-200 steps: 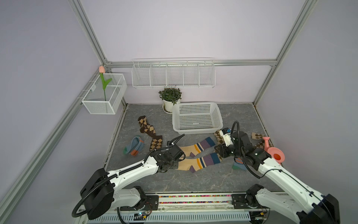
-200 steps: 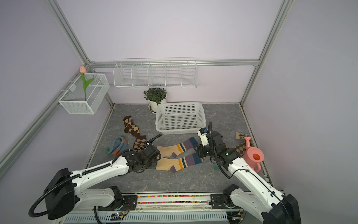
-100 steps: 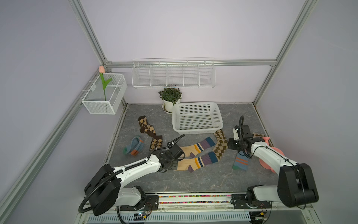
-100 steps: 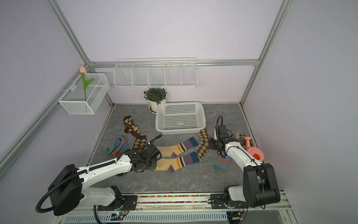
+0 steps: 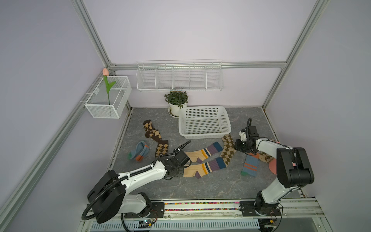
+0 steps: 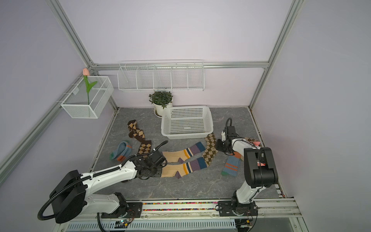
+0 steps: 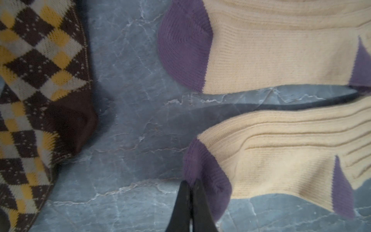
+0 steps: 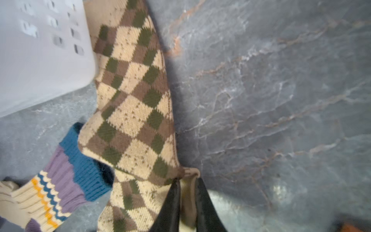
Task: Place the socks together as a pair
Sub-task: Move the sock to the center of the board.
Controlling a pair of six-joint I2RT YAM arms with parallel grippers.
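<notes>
Two cream socks with purple toes lie side by side mid-table, the far one and the near one. My left gripper is shut on the near sock's purple toe; it also shows in a top view. A tan argyle sock lies just right of their blue cuffs. My right gripper is closing on that sock's edge and shows in both top views. Lying loose are a dark-brown argyle sock, a folded blue sock and a blue striped sock.
A white plastic basket stands just behind the tan argyle sock, with a potted plant behind it. Under my right arm lie another argyle sock and a pink watering can. Wire racks hang on the walls.
My right arm folded back, then its gripper shifted slightly left and was closing on the tan argyle sock's edge. The left arm barely moved and stayed shut.
</notes>
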